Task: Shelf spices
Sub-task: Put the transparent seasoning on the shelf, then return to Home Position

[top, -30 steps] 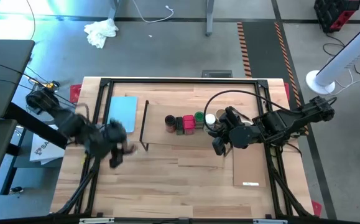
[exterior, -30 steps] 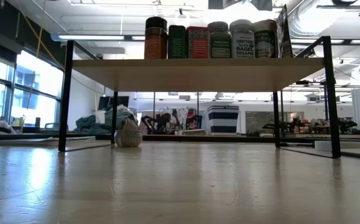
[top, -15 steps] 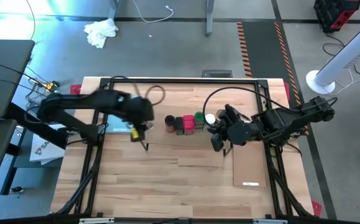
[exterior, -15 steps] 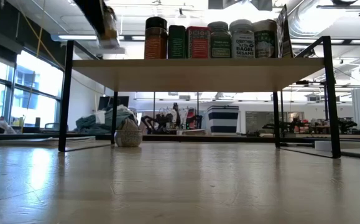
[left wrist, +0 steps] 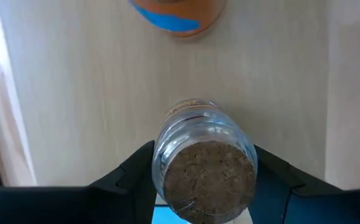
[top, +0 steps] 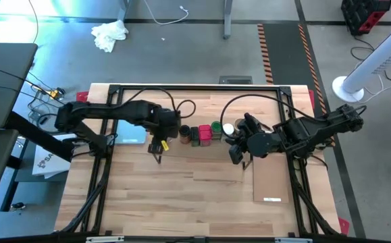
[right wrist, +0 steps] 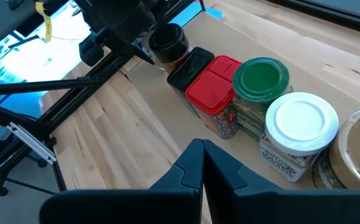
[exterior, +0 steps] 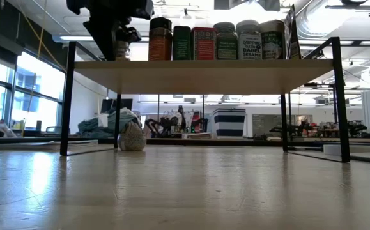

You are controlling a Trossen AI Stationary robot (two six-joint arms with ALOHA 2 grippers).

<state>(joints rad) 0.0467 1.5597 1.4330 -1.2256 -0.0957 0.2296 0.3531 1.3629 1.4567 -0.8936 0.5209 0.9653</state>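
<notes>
My left gripper point(left wrist: 203, 160) hangs over the left end of the shelf point(exterior: 204, 67), shut on a clear spice jar point(left wrist: 206, 168) with a tan speckled top. Just to the right of it, a row of spices stands on the shelf's plank: dark brown top point(right wrist: 166, 40), black point(right wrist: 189, 65), red point(right wrist: 214, 81), green point(right wrist: 263, 78) and white point(right wrist: 301, 121). My right gripper point(right wrist: 201, 163) is shut and empty, held above the table near the right end of that row point(top: 237, 154). My left gripper pinches the jar's clear side wall point(left wrist: 161, 163) just below its tan top, one finger point(left wrist: 133, 174) on each side. The fingers come from above, pointing down. The jar point(exterior: 122, 50) hangs upright below them, its base at the plank's top; whether it touches, I cannot tell.
A light-blue pad point(top: 131, 123) lies left of the shelf, under my left arm. A thin flat board point(top: 271, 179) lies on the table at the near right. The shelf's black wire end frames point(exterior: 66, 96) stand at both ends. Bare table lies in front of the shelf.
My left gripper has carried the jar from the table's left toward the right, over the shelf's left end and up to the jar row. It has rolled and tipped until it points down, and the jar now stands upright. My right arm has kept still.
</notes>
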